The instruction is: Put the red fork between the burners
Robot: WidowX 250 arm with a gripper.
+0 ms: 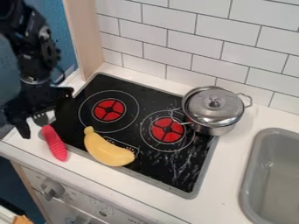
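Fork (pixel 55 143) lies at the left edge of the stove (pixel 153 97). The black hand (pixel 43 122) is released, with its fingers apart, near the tines. Banana (pixel 109 149) is on the stove, before the burners (pixel 109 110).

Bright, soft light leaves glints on the pot lid (pixel 227 110).

cam's above, fairly close, angled dn at stovetop (pixel 153 99).
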